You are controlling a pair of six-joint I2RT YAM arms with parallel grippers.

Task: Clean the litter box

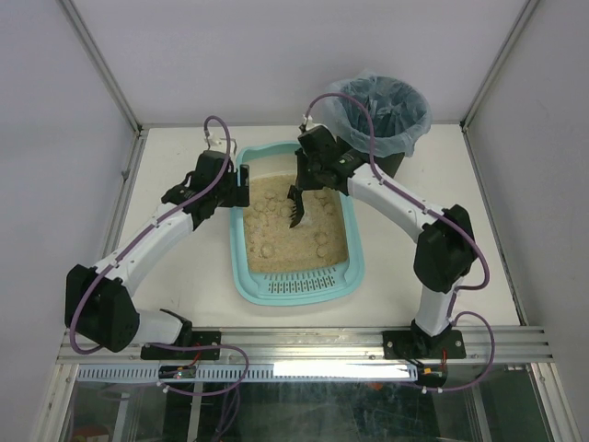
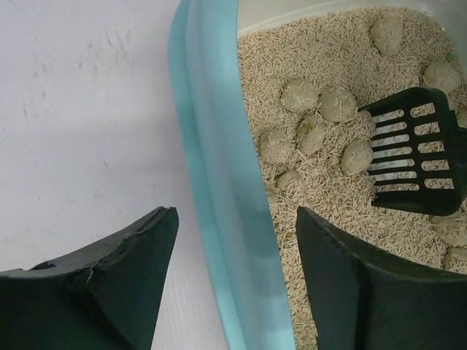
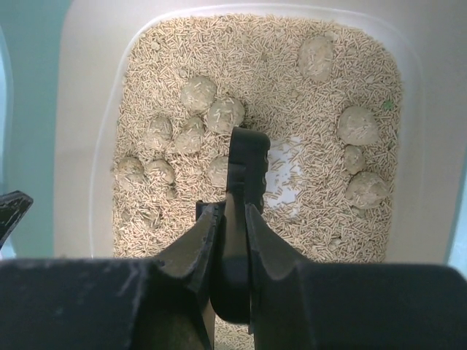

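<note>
The light teal litter box (image 1: 241, 276) lies in the middle of the table, filled with beige pellet litter and several pale clumps (image 3: 198, 93). My left gripper (image 2: 237, 211) is open and straddles the box's left rim (image 2: 219, 146), one finger outside over the table and one over the litter, with a gap on each side. My right gripper (image 3: 232, 208) is shut on the handle of the black slotted scoop (image 3: 248, 153). The scoop head (image 2: 416, 153) hangs low over the litter beside a cluster of clumps (image 2: 299, 95). A bare patch of the box floor (image 3: 284, 157) shows to the scoop's right.
A black round bin (image 1: 382, 115) with a translucent bluish liner stands at the back right, just behind the right arm. The box's slotted strip (image 1: 299, 287) faces the arm bases. Metal frame posts border the white table on both sides.
</note>
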